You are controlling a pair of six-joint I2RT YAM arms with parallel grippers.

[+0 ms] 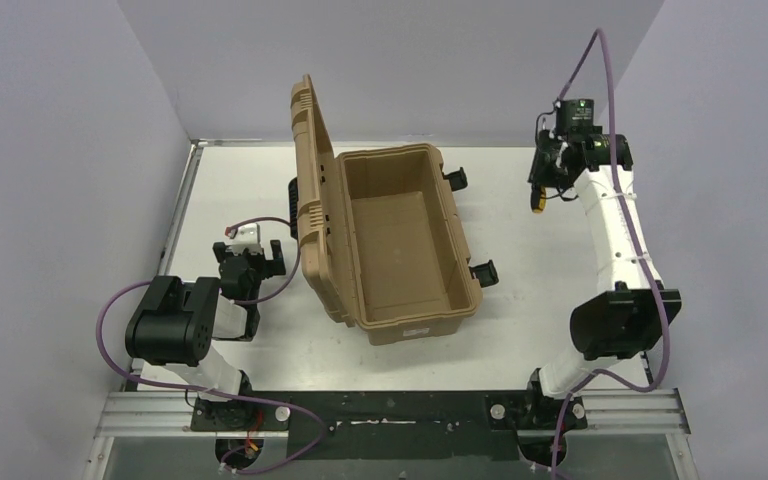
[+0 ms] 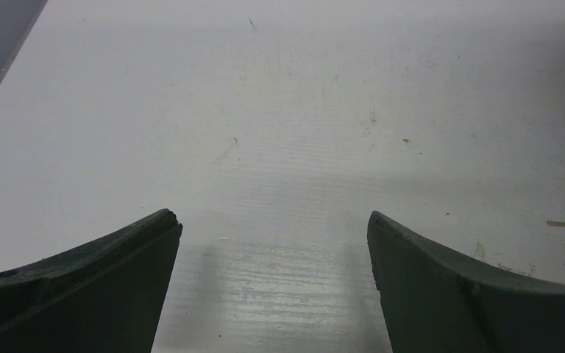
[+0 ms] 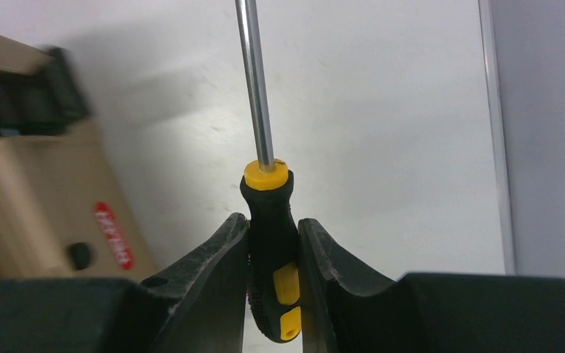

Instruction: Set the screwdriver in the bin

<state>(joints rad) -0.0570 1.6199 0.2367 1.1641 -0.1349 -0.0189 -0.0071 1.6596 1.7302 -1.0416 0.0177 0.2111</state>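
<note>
The tan bin (image 1: 400,240) stands open in the middle of the table, its ribbed lid upright on the left side, its inside bare. My right gripper (image 1: 550,185) is at the far right, right of the bin, and is shut on the screwdriver (image 3: 271,243). Its jaws clamp the black-and-yellow handle, and the metal shaft points away from the camera. In the top view only the yellow handle end (image 1: 538,207) shows below the gripper. The bin's corner shows blurred in the right wrist view (image 3: 37,191). My left gripper (image 2: 274,220) is open and empty over the bare table, left of the bin.
Black latches (image 1: 483,272) stick out from the bin's right side. Grey walls close the table at the back and both sides. A raised rail (image 3: 496,132) runs along the table's right edge.
</note>
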